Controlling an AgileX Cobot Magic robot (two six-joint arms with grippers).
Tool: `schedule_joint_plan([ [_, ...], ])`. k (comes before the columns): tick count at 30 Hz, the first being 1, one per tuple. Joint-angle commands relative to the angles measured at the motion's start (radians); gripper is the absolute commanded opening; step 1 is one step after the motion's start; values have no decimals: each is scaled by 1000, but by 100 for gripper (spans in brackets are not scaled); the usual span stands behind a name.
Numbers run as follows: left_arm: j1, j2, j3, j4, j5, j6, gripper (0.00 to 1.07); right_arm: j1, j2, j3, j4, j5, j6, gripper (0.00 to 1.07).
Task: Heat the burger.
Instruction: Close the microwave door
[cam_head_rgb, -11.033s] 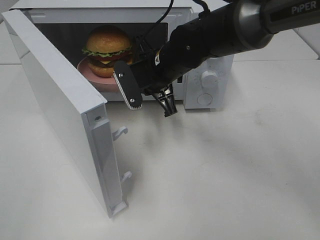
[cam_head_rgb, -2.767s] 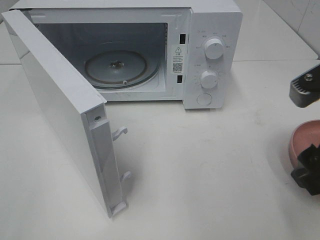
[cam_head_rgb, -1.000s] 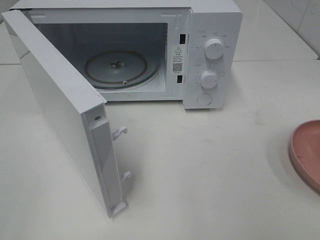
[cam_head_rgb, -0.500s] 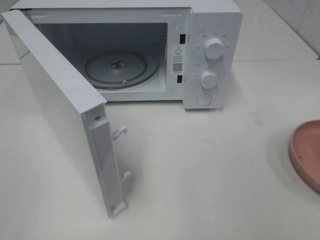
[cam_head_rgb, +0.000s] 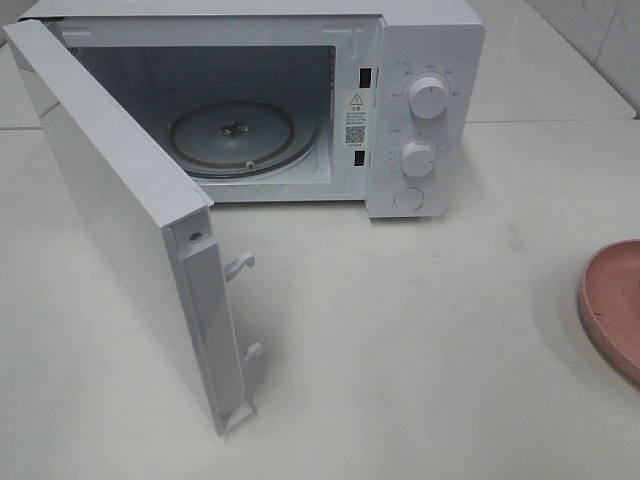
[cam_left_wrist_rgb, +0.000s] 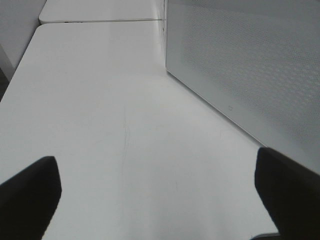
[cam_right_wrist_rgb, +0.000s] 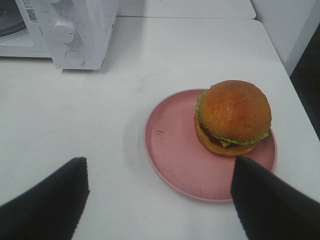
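The burger (cam_right_wrist_rgb: 233, 117) sits on a round pink plate (cam_right_wrist_rgb: 175, 150) on the white table, to the right of the microwave (cam_right_wrist_rgb: 65, 30). My right gripper (cam_right_wrist_rgb: 160, 200) hangs above and short of the plate, open, its two dark fingers (cam_right_wrist_rgb: 265, 200) spread with nothing between them. In the exterior high view only the plate's edge (cam_head_rgb: 612, 305) shows at the right border and the burger is out of frame. The microwave (cam_head_rgb: 420, 110) stands with its door (cam_head_rgb: 130, 230) swung wide and its glass turntable (cam_head_rgb: 232, 137) bare. My left gripper (cam_left_wrist_rgb: 155, 200) is open over bare table beside the door's outer face (cam_left_wrist_rgb: 250, 65).
The open door juts toward the table's front at the left. Two white knobs (cam_head_rgb: 428, 97) and a round button (cam_head_rgb: 408, 199) are on the microwave's right panel. The table's right edge (cam_right_wrist_rgb: 295, 95) runs close behind the plate.
None over the last second. Earlier, the right gripper carried the plate with the burger out of the microwave to the table's right and drew back out of the high view.
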Motion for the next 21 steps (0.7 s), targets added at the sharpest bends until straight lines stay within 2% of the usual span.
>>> schedule_joint_plan([
  [1, 2, -5, 0, -4, 1, -7, 98, -4, -32, 3, 1, -14, -14, 76],
  [15, 2, -5, 0, -7, 0, -7, 98, -4, -32, 3, 1, -14, -14, 76],
  [21, 2, 8, -29, -7, -40, -8, 96, -4, -32, 3, 1, -14, -14, 76],
])
